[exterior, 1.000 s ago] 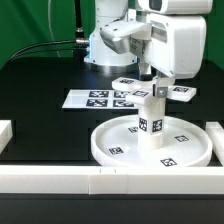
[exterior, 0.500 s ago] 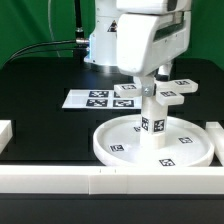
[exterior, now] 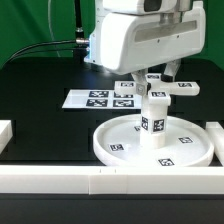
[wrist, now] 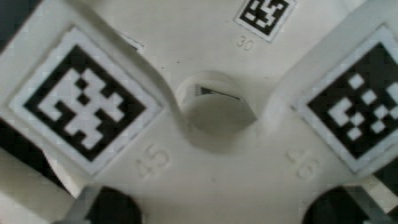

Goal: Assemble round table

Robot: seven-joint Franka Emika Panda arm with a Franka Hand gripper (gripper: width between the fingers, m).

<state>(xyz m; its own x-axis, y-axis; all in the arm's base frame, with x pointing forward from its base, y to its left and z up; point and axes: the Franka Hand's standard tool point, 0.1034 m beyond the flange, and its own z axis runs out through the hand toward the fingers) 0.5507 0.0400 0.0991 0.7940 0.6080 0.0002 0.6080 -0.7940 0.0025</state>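
On the exterior view's left, the thin flat white marker board (exterior: pixel 100 98) with its black-and-white tags lies flat on the black table (exterior: pixel 40 100). A long white border rail (exterior: pixel 60 178) runs along the near edge of the table.

Further right, the large white plastic round disc (exterior: pixel 115 143) with a raised rim sits on the table just behind the rail, tags scattered over its face. The short white cylinder leg (exterior: pixel 154 120) stands upright at the disc's middle, a tag on its side facing the camera.

Above the leg is the white plastic cross-shaped foot (exterior: pixel 160 84), level, its tagged arms spreading to both sides. Its hub is right over the leg's top end; whether it touches the leg cannot be told from this view. The bulky white head of the robot arm (exterior: pixel 145 40) hangs directly over the foot, and below it show the gripper's fingers, which reach down to the foot's hub.

In the wrist view the foot (wrist: pixel 199 110) fills the picture: the leg below it shows at its centre, between two arms that each carry a large tag. The dark fingertips (wrist: pixel 103 207) show at the edge of the picture, set apart on either side of the foot's middle. Whether they press on the foot cannot be told.
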